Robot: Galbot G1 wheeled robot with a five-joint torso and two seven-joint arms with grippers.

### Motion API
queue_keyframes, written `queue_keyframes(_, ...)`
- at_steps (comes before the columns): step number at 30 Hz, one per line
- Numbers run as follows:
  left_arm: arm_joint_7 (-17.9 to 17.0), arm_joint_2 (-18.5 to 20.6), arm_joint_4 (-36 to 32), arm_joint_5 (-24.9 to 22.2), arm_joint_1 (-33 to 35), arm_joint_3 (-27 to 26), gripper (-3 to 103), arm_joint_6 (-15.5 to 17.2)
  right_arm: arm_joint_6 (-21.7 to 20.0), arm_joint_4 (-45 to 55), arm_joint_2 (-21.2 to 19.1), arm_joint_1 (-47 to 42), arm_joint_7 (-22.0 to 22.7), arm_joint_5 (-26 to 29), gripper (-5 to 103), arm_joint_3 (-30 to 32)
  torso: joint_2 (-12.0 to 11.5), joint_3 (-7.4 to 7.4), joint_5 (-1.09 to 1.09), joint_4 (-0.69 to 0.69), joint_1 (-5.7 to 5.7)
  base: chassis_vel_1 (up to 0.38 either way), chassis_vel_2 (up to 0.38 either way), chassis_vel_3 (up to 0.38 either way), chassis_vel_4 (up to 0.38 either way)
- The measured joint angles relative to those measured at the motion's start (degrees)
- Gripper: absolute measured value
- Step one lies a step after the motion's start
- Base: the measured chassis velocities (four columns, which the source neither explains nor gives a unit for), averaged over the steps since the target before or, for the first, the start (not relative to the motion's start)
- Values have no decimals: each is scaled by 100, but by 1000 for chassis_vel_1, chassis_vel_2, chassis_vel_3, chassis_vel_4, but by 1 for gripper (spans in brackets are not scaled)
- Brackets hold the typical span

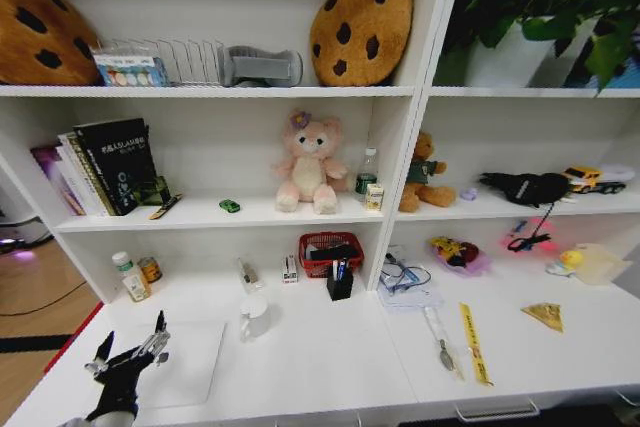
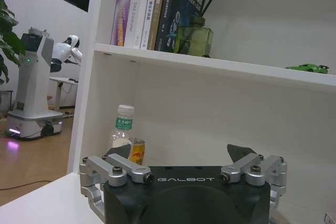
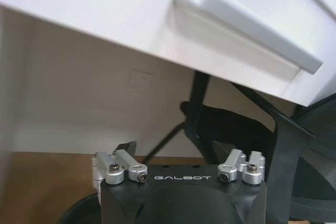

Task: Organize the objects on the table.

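The left gripper, fingers spread and holding nothing, hovers over the silver laptop at the table's near-left corner — the nearer arm. The white cup stands just beyond; the yellow ruler lies well right, lengthwise front-to-back. The right gripper hangs open below the drawer handle.

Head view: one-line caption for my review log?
Left tool open above the laptop on the cluttered white desk; cup nearby.
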Motion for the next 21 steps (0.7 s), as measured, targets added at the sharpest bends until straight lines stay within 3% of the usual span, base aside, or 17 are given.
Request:
queue_keyframes(6, 37, -48, 24, -4, 7, -5, 100, -43, 152, 1355, 22, -1264, -105, -265, 99, -45, 1, 0, -1, 2, 0, 0, 0, 0, 0)
queue_keyframes(12, 58, -75, 115, -39, -36, -14, 100, -94, 357, 2399, 52, -2333, -172, -728, 100, -44, 1, -1, -2, -1, 0, 0, 0, 0, 0)
queue_keyframes(15, 110, -91, 154, -122, -37, -63, 100, -159, 477, 3508, 53, -3096, -110, -982, 100, -4, 1, -1, -1, 0, 0, 0, 0, 0, 0)
queue_keyframes(21, 179, -107, 203, -172, 45, -94, 100, -267, 453, 4979, 61, -3744, -28, -921, 100, 96, 1, 0, -1, 2, 0, 0, 0, 0, 0)
